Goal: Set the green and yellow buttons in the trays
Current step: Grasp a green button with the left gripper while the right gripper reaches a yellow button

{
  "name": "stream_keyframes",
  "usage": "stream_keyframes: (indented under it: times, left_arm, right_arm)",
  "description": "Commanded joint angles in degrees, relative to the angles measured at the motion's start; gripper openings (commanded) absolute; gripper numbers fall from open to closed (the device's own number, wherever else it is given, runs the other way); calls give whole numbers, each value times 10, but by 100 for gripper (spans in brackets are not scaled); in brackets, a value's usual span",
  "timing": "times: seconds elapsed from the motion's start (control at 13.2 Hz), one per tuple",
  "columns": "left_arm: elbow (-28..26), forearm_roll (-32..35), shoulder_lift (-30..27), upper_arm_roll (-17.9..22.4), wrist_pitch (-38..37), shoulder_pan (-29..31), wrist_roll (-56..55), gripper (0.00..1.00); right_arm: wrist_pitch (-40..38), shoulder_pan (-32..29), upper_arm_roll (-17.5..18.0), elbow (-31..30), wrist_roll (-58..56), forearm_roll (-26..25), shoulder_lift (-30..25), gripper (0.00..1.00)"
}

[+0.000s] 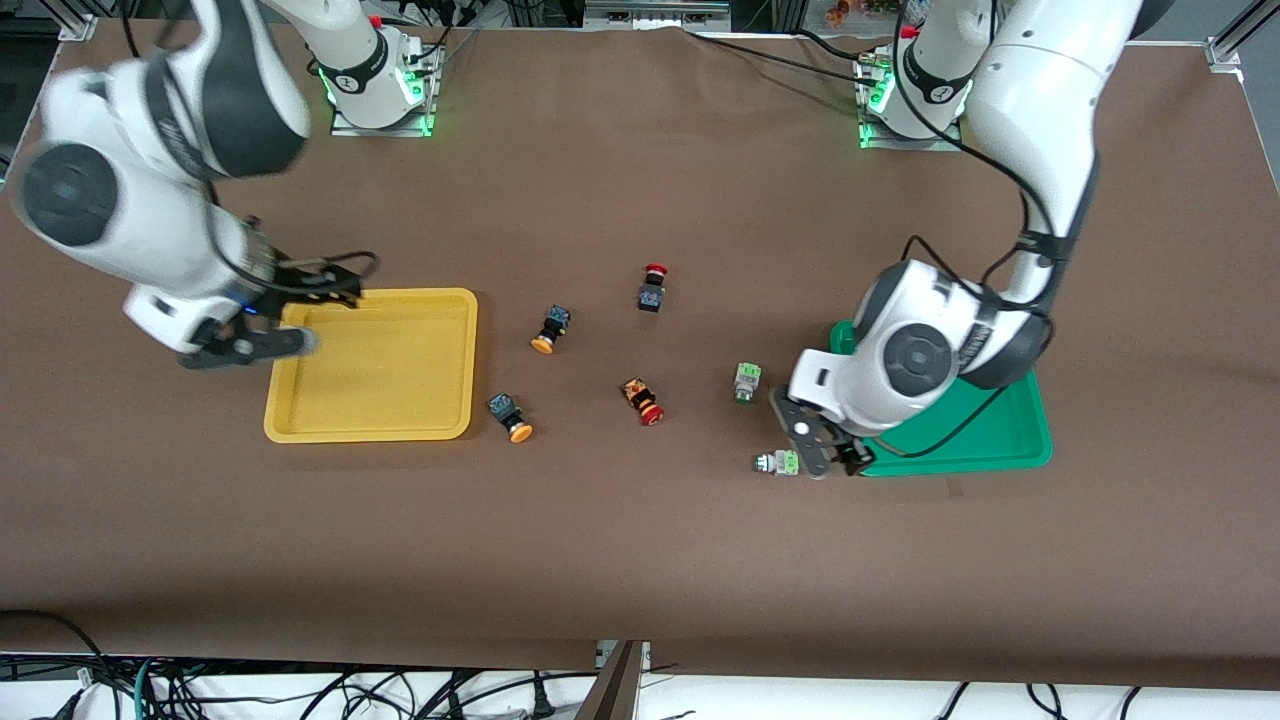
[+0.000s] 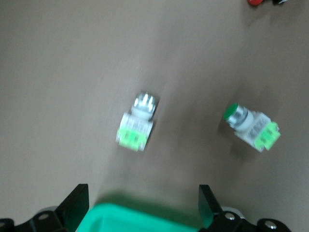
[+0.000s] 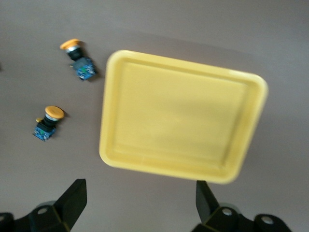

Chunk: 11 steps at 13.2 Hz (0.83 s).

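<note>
The shallow yellow plastic tray (image 1: 375, 365) with rounded corners lies toward the right arm's end of the brown counter (image 1: 640, 540), and nothing lies in it. The shallow green plastic tray (image 1: 985, 430) lies toward the left arm's end, partly hidden by the left arm; the part that shows holds nothing.

No writing on the switches or trays can be read.

Two dark-bodied buttons with orange-yellow caps lie on the counter beside the yellow tray, one (image 1: 551, 329) farther from the front camera than the other (image 1: 509, 416). Two pale green-white buttons with silver collars lie near the green tray, one (image 1: 746, 382) farther from the camera, one (image 1: 777, 463) nearer, just beside the left claw. Two dark red-capped switches (image 1: 652, 287) (image 1: 643, 400) lie between the groups.

The left claw (image 1: 825, 455) hangs over the green tray's corner, fingers wide apart. The right claw (image 1: 285, 315) hangs over the yellow tray's edge, fingers wide apart.
</note>
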Motion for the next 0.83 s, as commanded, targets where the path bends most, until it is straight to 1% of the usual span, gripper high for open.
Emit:
stream_keyframes:
  times: [0.0, 0.15, 0.23, 0.38, 0.45, 0.53, 0.61, 0.76]
  left_arm:
    - [17, 30, 43, 2, 60, -2, 43, 100]
    - [17, 30, 77, 2, 130, 0, 80, 100]
    - [15, 30, 81, 2, 150, 2, 86, 100]
    - [11, 30, 85, 2, 158, 0, 88, 100]
    - [11, 30, 86, 2, 158, 0, 90, 97]
    - [11, 30, 92, 2, 166, 4, 91, 88]
    - [9, 30, 98, 2, 179, 4, 91, 73]
    - [4, 27, 98, 2, 187, 3, 90, 23]
  right_arm:
    - [72, 45, -1, 12, 5, 20, 72, 100]
    - [142, 61, -2, 9, 5, 32, 125, 100]
    - [175, 69, -1, 9, 5, 32, 149, 100]
    - [243, 82, -1, 3, 5, 33, 189, 100]
    - [268, 82, -1, 0, 5, 33, 201, 100]
    - [290, 83, 0, 0, 5, 33, 220, 100]
    - [321, 86, 5, -3, 5, 34, 240, 100]
    - [373, 88, 7, -21, 5, 34, 250, 98]
